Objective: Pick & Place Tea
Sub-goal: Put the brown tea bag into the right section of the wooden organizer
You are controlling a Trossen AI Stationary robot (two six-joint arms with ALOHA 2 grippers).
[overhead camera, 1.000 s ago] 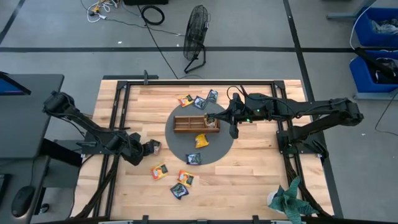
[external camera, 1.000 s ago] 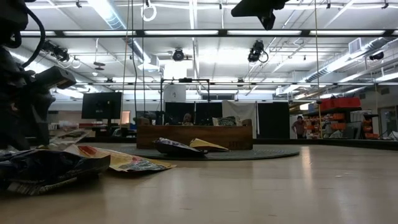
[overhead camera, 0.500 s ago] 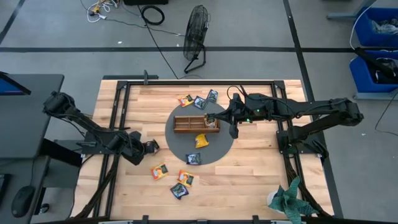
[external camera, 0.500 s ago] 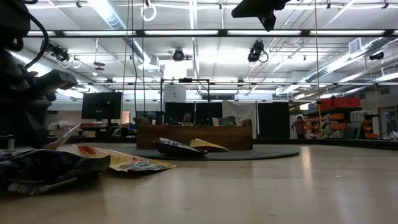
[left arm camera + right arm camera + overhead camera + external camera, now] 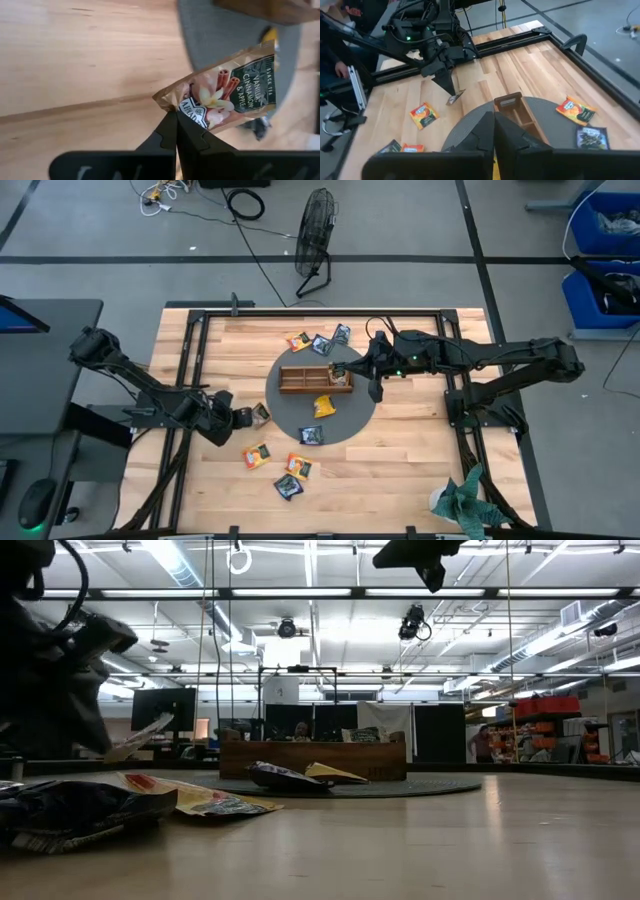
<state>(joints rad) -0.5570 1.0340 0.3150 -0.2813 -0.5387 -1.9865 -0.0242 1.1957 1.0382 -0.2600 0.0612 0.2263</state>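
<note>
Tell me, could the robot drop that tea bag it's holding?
It might. The left gripper pinches the tea sachet only by one corner, so it hangs tilted and could slip or swing loose on the way. The wooden tray is narrow, so the sachet could land on the grey mat instead. The right gripper hovers shut high above the tray's end, so the two arms could bump there.

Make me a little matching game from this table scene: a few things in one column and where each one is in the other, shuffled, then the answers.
Things:
1. vanilla cinnamon tea sachet
2. yellow sachet
3. wooden tray
4. right gripper

Places:
A. lying on the grey round mat, just in front of the tray
B. pinched by its corner in the left gripper
C. shut, high above the tray's right end
D. on the grey mat, mid-table

Pairs: 1-B, 2-A, 3-D, 4-C
</note>
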